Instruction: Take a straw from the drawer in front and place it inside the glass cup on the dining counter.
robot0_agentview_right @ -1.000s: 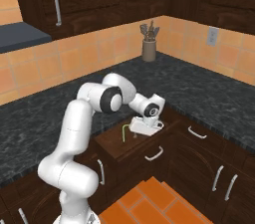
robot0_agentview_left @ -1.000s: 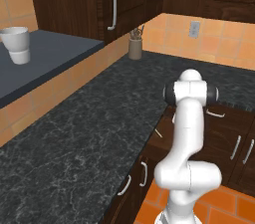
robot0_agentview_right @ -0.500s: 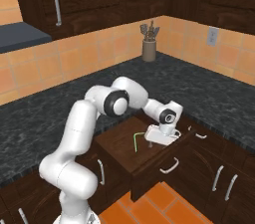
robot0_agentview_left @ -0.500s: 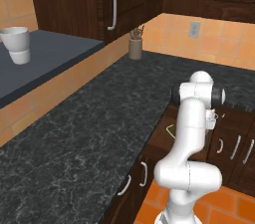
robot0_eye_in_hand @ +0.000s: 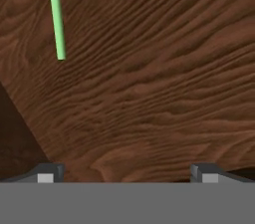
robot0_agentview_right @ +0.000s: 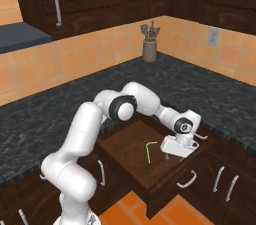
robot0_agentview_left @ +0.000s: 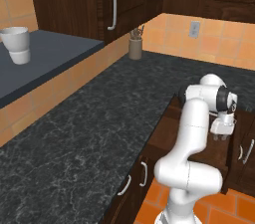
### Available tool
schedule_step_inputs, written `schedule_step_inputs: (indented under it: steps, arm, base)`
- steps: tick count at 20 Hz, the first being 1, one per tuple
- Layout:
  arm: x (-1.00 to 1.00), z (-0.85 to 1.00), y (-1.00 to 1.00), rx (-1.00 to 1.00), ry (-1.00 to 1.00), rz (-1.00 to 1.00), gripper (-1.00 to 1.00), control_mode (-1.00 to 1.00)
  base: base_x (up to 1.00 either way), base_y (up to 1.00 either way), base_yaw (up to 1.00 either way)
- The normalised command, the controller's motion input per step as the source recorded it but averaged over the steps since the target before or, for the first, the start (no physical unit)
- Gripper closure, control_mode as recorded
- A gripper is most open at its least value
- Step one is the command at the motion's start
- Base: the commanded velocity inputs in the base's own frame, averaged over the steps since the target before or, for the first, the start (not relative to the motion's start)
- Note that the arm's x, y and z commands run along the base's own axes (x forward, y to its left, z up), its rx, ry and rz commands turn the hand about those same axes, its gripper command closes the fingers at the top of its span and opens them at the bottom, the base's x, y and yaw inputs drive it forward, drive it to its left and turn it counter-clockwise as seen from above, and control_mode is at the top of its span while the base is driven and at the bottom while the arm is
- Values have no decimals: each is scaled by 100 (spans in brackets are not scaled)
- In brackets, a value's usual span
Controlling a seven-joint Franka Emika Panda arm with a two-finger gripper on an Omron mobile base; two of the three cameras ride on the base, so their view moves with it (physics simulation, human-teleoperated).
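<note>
straw (robot0_eye_in_hand: 56, 16) cut off by top edge in hand view; bent tip not seen there. drawer (robot0_agentview_left: 219, 151) largely hidden behind arm in left base view; interior floor barely seen. drawer handle (robot0_agentview_right: 186, 180) fully visible on front panel in right base view. utensils in holder (robot0_agentview_right: 149, 49) too small to be identified. white cup (robot0_agentview_left: 16, 45) contents not discernible.

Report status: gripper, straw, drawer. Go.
Gripper open, low over the open drawer, holding nothing. Straw lying flat on the drawer floor, beside the gripper, not between the fingers. Nothing in the way.
</note>
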Motion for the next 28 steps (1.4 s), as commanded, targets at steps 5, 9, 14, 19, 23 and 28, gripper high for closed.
schedule_step_inputs:
  steps: [5, 9, 14, 19, 23, 28]
  arm:
    - [-15, 3, -11, 0, -1, 0, -100, -100]
    - [0, 13, 48, -3, -6, -6, -100, -100]
    - [10, -1, 66, -11, -1, -8, -100, -100]
    - [15, 0, 56, -16, -1, -9, -100, -100]
    - [15, 0, 31, -12, -1, -12, -100, -100]
    - [5, -13, 4, -8, 0, -10, -100, -100]
  base:
    - [0, 0, 0]
    - [0, 0, 0]
    - [0, 0, 0]
    - [0, 0, 0]
    - [0, 0, 0]
    - [0, 0, 0]
